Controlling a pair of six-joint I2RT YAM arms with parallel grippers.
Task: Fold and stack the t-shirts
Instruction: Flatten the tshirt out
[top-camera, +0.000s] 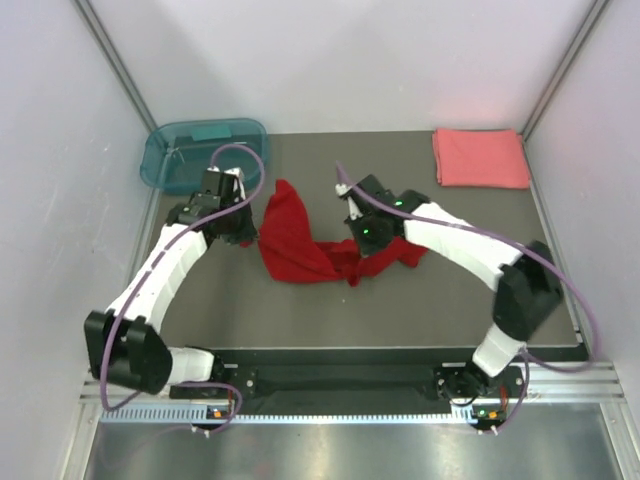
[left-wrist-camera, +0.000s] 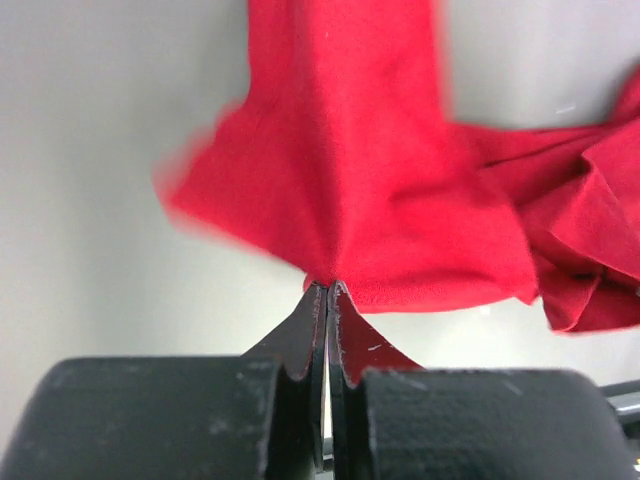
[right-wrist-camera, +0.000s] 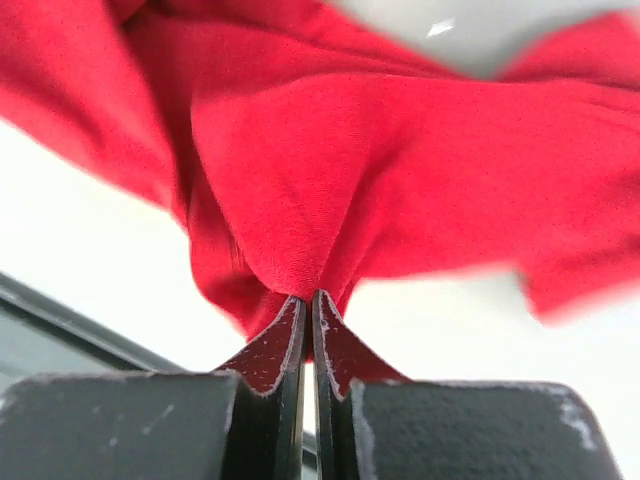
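A deep red t-shirt (top-camera: 300, 245) lies crumpled on the dark mat in the middle of the table. My left gripper (top-camera: 252, 236) is at its left edge, shut on a pinch of the red cloth (left-wrist-camera: 340, 200); the fabric hangs down from the fingertips (left-wrist-camera: 345, 310). My right gripper (top-camera: 362, 240) is over the shirt's right part, shut on a fold of the same red cloth (right-wrist-camera: 330, 180). The coral-pink t-shirt (top-camera: 480, 157) lies folded as a neat rectangle at the back right corner.
A teal translucent plastic tub (top-camera: 200, 152) stands at the back left, just behind my left arm. White walls close in the mat (top-camera: 400, 310) on both sides and the back. The metal rail (top-camera: 350, 400) with the arm bases runs along the near edge.
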